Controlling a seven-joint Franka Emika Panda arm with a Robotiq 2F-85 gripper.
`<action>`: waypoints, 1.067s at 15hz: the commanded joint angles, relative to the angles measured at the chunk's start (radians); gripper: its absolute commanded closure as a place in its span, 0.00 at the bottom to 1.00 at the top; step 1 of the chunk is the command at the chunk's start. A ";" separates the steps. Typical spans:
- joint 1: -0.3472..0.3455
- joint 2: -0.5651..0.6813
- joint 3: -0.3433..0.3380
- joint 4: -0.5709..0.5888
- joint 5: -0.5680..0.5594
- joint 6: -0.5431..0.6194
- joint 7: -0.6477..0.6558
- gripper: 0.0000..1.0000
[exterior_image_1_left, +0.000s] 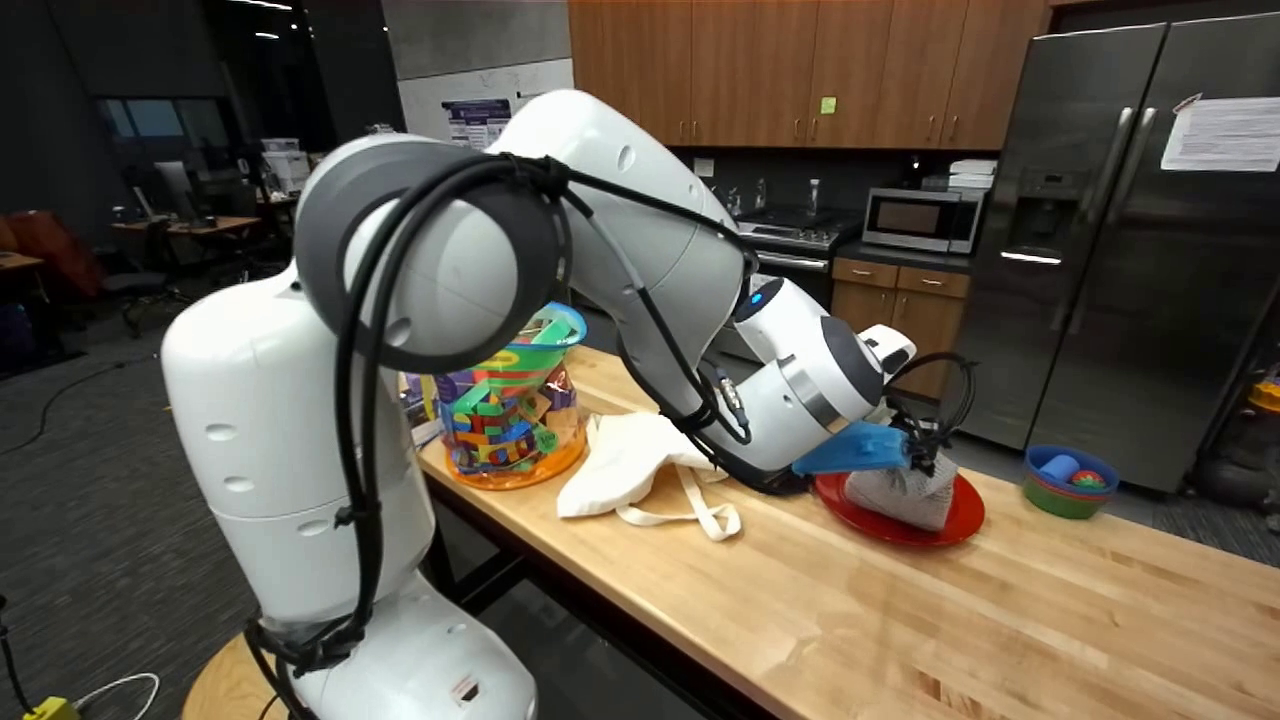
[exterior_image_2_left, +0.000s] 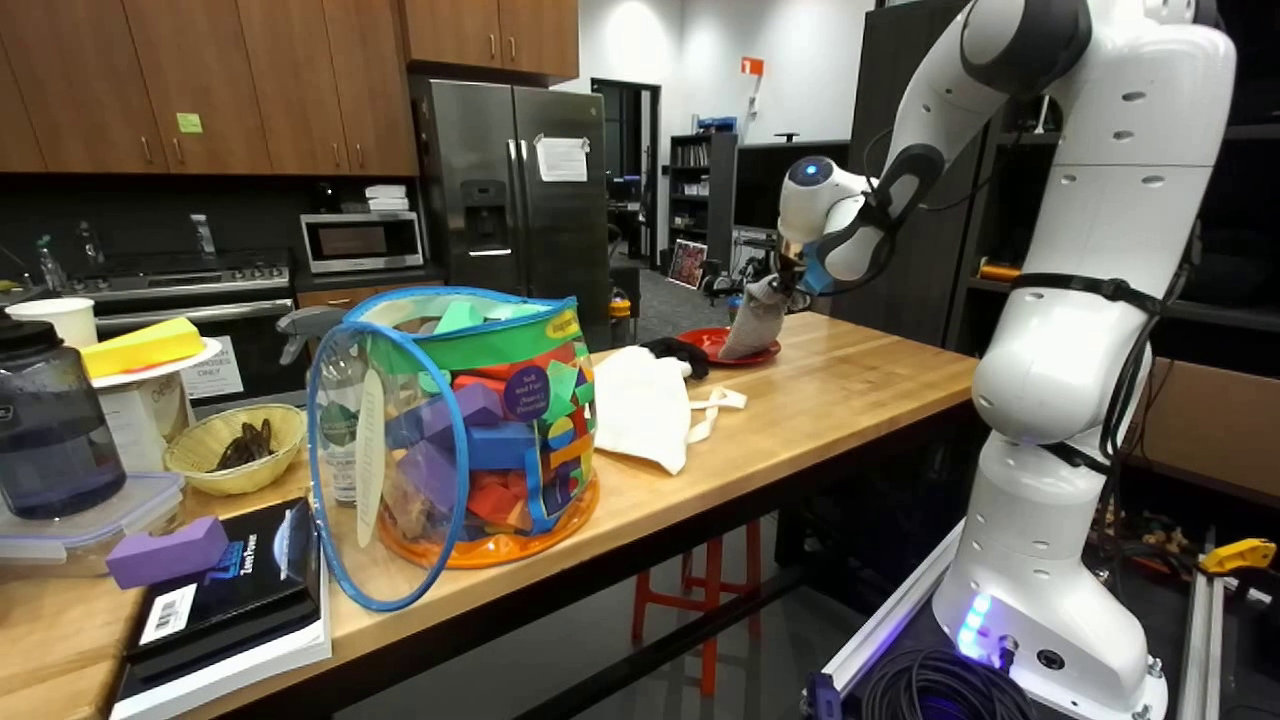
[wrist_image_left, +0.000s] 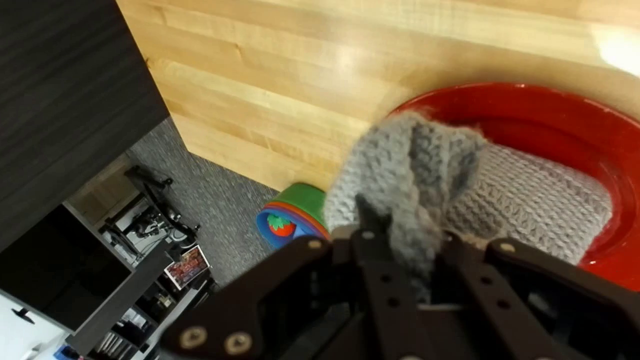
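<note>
With the gripper (wrist_image_left: 411, 234) pinched closed on a fold of grey knit cloth (wrist_image_left: 535, 200), whose lower part appears to rest on the red plate (wrist_image_left: 525, 107), a slow, straight motion — no sideways tug — should best avoid slipping or dragging the plate.

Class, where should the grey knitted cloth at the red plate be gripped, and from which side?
Probably by its bunched upper end, from above. The grey knitted cloth slants up from the red plate, so its soft folds can likely be pinched without meeting the plate; the jaws hold it there.
</note>
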 joint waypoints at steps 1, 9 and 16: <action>-0.002 0.112 -0.002 0.100 0.045 0.086 -0.040 0.96; -0.006 0.259 0.073 0.202 0.192 0.179 -0.147 0.96; 0.043 0.224 0.108 0.165 0.109 0.210 -0.139 0.96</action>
